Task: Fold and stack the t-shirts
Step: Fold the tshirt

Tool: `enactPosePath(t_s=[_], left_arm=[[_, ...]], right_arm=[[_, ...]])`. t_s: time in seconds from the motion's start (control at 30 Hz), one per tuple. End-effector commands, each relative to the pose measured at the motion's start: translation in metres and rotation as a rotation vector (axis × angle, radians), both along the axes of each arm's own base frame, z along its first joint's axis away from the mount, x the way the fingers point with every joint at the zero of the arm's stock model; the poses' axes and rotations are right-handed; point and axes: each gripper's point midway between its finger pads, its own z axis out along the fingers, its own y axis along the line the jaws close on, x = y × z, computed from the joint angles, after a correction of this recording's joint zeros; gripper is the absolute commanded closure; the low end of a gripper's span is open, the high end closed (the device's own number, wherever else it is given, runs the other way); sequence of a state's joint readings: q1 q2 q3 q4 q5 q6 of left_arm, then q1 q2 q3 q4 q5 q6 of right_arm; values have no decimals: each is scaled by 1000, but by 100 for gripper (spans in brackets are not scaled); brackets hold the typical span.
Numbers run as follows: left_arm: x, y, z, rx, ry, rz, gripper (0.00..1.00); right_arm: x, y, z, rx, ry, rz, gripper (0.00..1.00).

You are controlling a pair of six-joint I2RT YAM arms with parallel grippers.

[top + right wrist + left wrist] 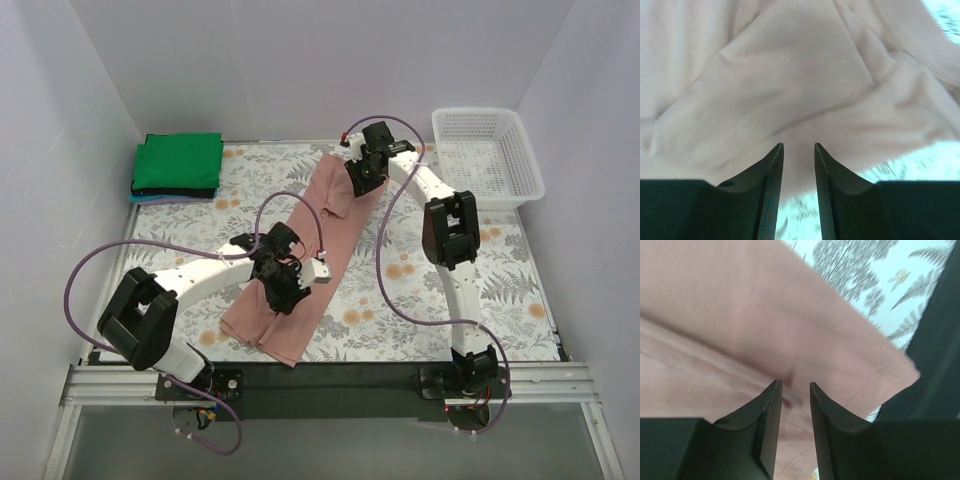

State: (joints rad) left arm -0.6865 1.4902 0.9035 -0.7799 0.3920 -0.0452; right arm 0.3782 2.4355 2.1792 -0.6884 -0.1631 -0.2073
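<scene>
The dusty pink-brown t-shirt (335, 215) lies as a long strip stretched diagonally across the floral table cloth. My left gripper (285, 290) is at its near end and my right gripper (362, 180) at its far end. In the left wrist view the gripper (793, 385) has narrow jaws parted above the pink shirt (740, 315). In the right wrist view the gripper (798, 146) is open at the edge of the pink shirt (790, 75), with blurred table cloth below. A folded bright green t-shirt (178, 162) tops a stack at the far left.
A white mesh basket (490, 155) stands at the far right corner. Darker and light blue folded shirts (165, 195) lie under the green one. White walls close in the table on three sides. A black rail runs along the near edge.
</scene>
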Motion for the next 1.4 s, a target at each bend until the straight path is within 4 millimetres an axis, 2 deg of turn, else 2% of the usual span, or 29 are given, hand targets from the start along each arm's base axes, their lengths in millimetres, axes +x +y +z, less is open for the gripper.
enactPosePath(t_s=[0.0,0.07,0.1,0.17,0.2,0.27,0.37,0.47,0.6,0.67,0.8,0.87,0.93,0.97,1.03,1.07,1.1,1.17,1.27,1.37], left_arm=[[-7,-32,30,-95,44,-1,72],[3,-38,42,-114,7,15,71],[8,-39,45,-118,-15,21,71],[23,-38,51,-106,-88,50,71],[30,-36,54,-106,-115,60,71],[38,-30,54,-94,-132,77,71],[56,-16,44,-69,-142,123,71],[87,13,33,-67,-130,241,71],[101,32,21,-42,-125,269,72],[93,38,6,-17,-117,233,72],[70,49,-21,26,-69,162,72],[63,52,-29,44,-48,155,72],[58,50,-32,47,-27,144,73],[53,48,-33,52,-13,130,73],[39,37,-33,55,7,75,74],[26,28,-34,62,16,25,75],[18,23,-33,59,18,1,75],[5,12,-32,49,28,-38,76],[-12,-15,-27,15,61,-79,76],[-17,-35,-25,-14,112,-72,76]], right_arm=[[17,-15,119,57,-271,-15,62],[5,-16,131,76,-269,-6,62],[-8,-19,135,83,-254,-11,61],[-28,-12,141,148,-207,-4,61],[-38,-11,128,157,-155,-13,61],[-57,0,117,210,-65,-14,61],[-79,14,87,220,42,-6,65],[-98,28,61,186,100,17,66],[-109,33,34,123,134,10,72],[-105,29,18,85,148,-16,78],[-93,26,-2,30,149,-38,81],[-89,23,-15,3,159,-38,81],[-82,27,-17,-1,151,-36,82],[-81,26,-28,-17,163,-34,82],[-73,27,-30,-24,154,-36,82],[-72,26,-41,-41,167,-31,82],[-64,29,-36,-36,145,-29,82],[-58,30,-43,-51,137,-25,82],[-44,41,-32,-16,92,20,82],[-24,49,-17,2,8,61,82]])
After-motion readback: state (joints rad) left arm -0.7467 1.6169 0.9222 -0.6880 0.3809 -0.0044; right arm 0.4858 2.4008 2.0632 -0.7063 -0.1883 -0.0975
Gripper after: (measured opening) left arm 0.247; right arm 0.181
